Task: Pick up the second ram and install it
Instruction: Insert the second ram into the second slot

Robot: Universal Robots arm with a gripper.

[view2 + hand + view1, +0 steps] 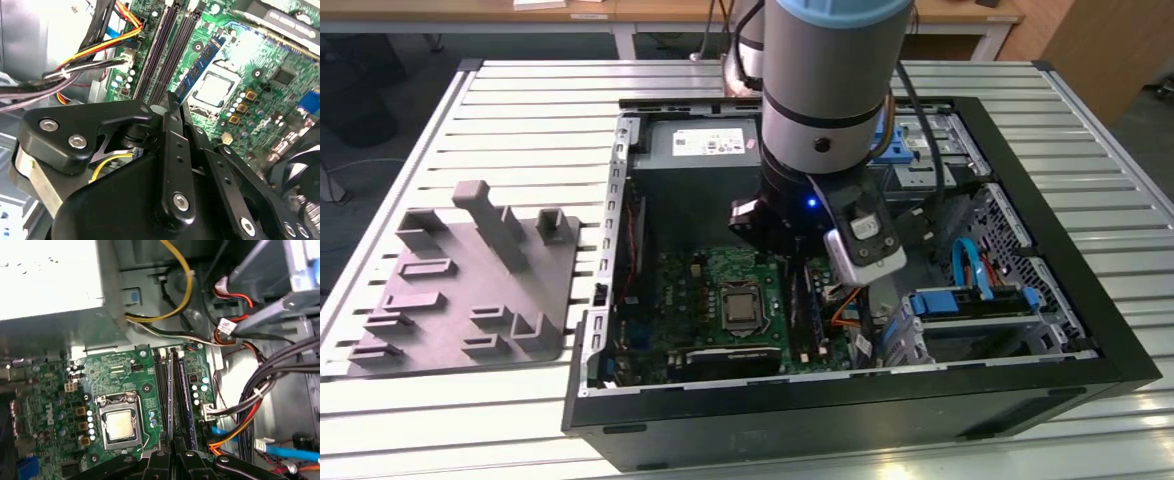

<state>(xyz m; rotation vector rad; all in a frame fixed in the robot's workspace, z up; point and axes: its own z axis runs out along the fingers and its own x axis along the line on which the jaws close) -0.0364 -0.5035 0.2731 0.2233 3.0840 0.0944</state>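
As jaws grip it, the second ram (201,66) looks flat, blue.

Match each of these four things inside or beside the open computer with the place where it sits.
Things:
1. memory stick
2. processor
3. grey rack
4. yellow cable

Places:
A. on the slatted table, outside the case
B. held in the claw
C. seated on the green board
D. beside the power supply box

Pairs: 1-B, 2-C, 3-A, 4-D
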